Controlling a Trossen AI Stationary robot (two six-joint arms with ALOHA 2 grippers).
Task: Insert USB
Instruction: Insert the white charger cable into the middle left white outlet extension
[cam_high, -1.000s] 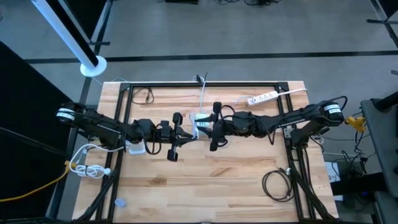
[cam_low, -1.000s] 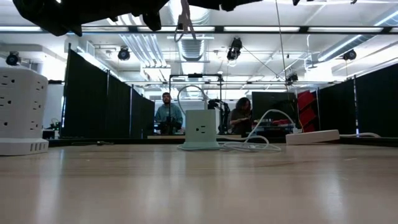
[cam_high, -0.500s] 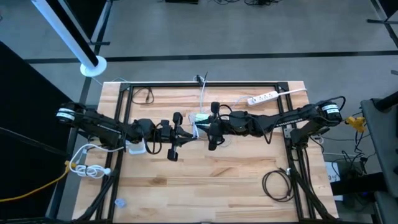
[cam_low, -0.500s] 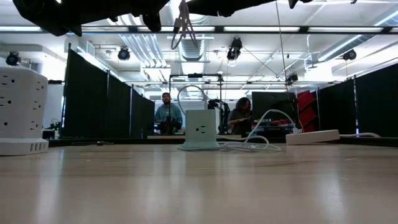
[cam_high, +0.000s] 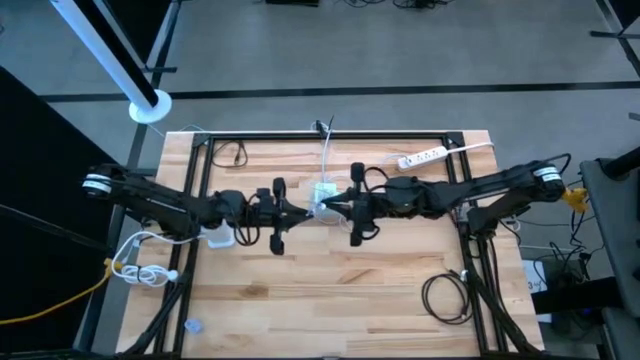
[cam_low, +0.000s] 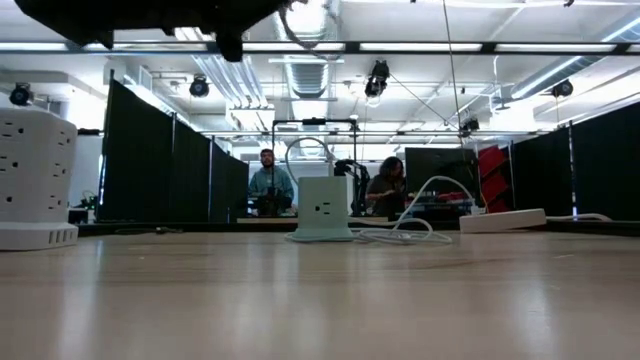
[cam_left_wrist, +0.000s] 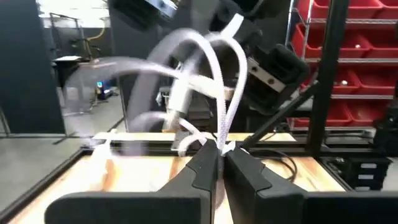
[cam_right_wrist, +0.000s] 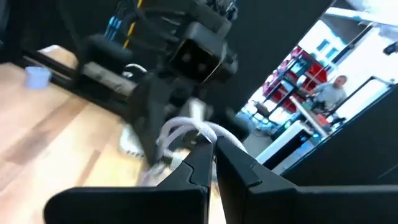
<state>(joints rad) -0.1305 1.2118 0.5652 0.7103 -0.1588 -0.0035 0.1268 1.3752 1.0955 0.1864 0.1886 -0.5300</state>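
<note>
A white USB cable (cam_left_wrist: 221, 81) loops in the air over the table's middle, between my two grippers, which face each other. My left gripper (cam_left_wrist: 219, 152) is shut on it, and so is my right gripper (cam_right_wrist: 213, 149). In the high view they meet at my left gripper (cam_high: 303, 211) and my right gripper (cam_high: 328, 208). A white power cube (cam_low: 323, 208) stands on its base on the table, below and just beyond them. More white cable (cam_low: 400, 232) lies beside it. The cable's plug is blurred. My left gripper pinches the white cable (cam_left_wrist: 219, 138) between its two fingertips, coming level from the table's left. The cable rises from the tips in a slack loop, clear of the table. My right gripper pinches the same cable (cam_right_wrist: 208, 134) between its fingertips, level from the table's right; the loop (cam_right_wrist: 180, 127) curls away from the tips toward the other arm.
A white socket tower (cam_low: 35, 180) stands at the table's left. A white power strip (cam_high: 422, 157) lies at the far right, a black coiled cable (cam_high: 447, 297) at the near right, and a white coiled cord (cam_high: 140, 270) off the left edge. People sit beyond the far edge.
My right gripper has risen with the cable and moved a little toward the table's right edge. In the low view the hanging loop has gone up, almost out of the picture's top.
</note>
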